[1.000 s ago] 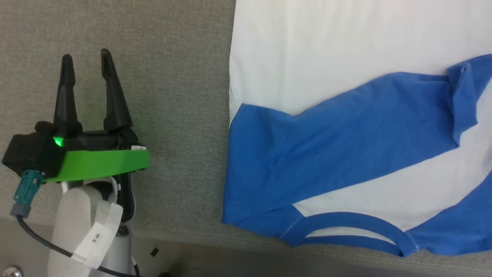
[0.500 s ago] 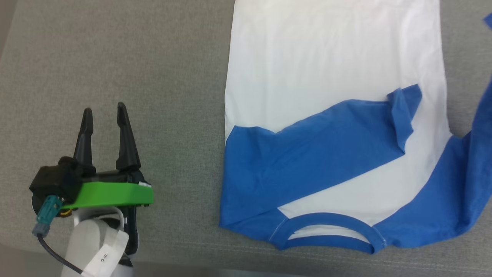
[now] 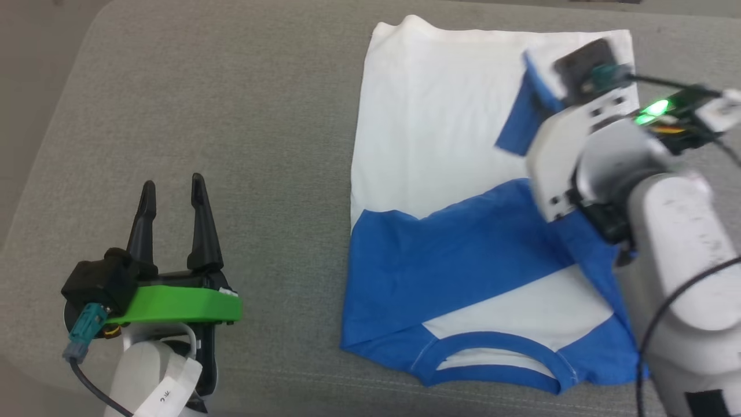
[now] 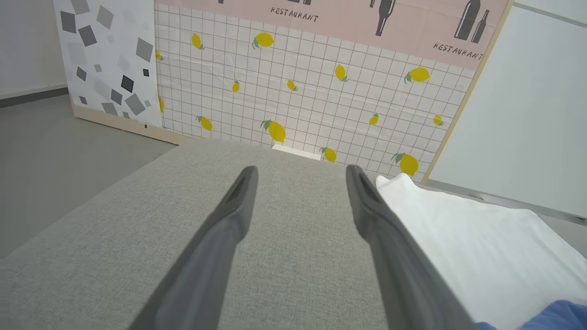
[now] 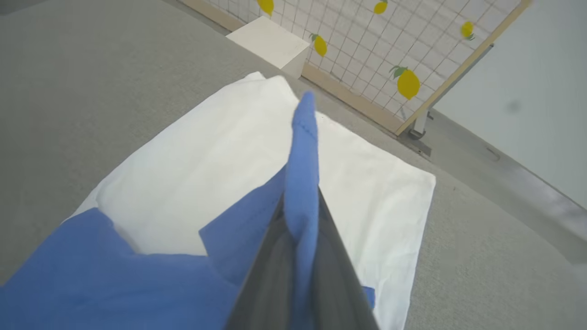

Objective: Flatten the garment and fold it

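The garment (image 3: 440,116) lies flat on the grey cushion (image 3: 260,116), with its white body far from me and its blue collar (image 3: 492,341) near the front edge. One blue sleeve (image 3: 457,260) is folded across the chest. My right gripper (image 5: 300,215) is shut on the other blue sleeve (image 5: 302,151). It holds the sleeve's end (image 3: 518,116) raised over the white body (image 5: 220,156). My right forearm (image 3: 666,231) covers the shirt's right side. My left gripper (image 3: 172,182) stands open and empty over bare cushion, left of the garment (image 4: 458,229). Its fingers (image 4: 229,229) are spread wide.
The cushion's left edge (image 3: 52,133) and front edge (image 3: 301,394) drop to the floor. Beyond the far edge stand a lemon-print grid panel (image 4: 312,91) and a small white box (image 5: 270,41). A grey floor strip (image 5: 504,169) runs along the left side.
The head camera has pulled back, so more of the cushion shows. My right arm has come into view and brought the right sleeve from beside the shirt over its white body. The left gripper stays open.
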